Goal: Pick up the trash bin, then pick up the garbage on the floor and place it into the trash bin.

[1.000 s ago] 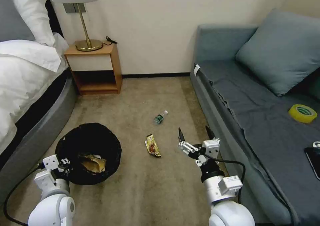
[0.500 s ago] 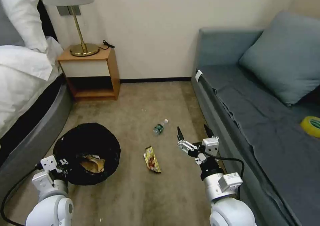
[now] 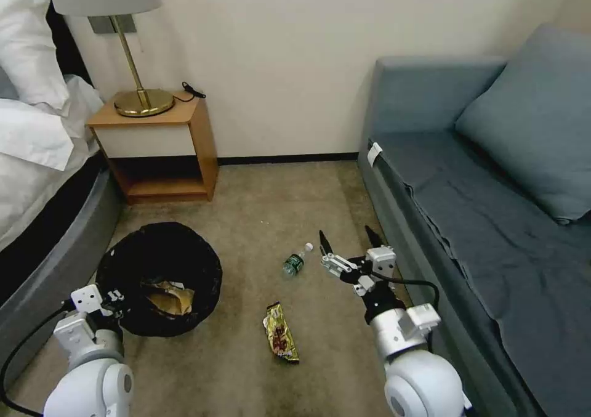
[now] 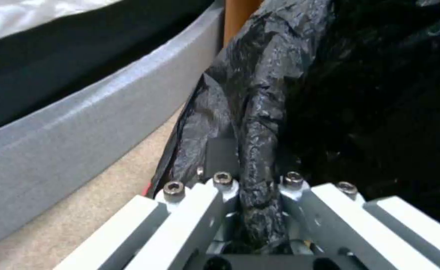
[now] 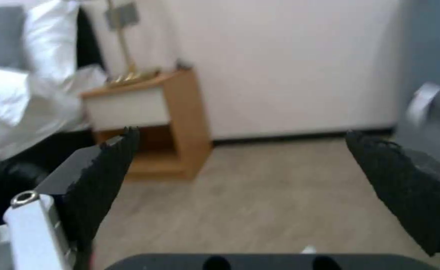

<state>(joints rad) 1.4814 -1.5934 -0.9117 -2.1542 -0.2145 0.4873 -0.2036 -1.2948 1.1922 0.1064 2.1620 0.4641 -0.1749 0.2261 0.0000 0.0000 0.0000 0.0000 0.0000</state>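
Since a second ago the head camera has moved nearer the wall, and the right gripper [image 3: 346, 242] now hangs just beside the bottle rather than the wrapper. Between bed [image 3: 37, 158] and sofa [image 3: 492, 207], the carpeted floor [image 3: 258, 207] carries the trash bin [image 3: 159, 278] near the bed's edge, a crumpled tan wrapper [image 3: 169, 298] inside it. Left gripper [image 3: 111, 300] has its fingers [image 4: 220, 157] closed on the bin's black liner rim. Right fingers [image 5: 105, 168] spread wide, empty. On mid-floor lie the gold-brown wrapper [image 3: 281, 332] and clear bottle [image 3: 297, 260].
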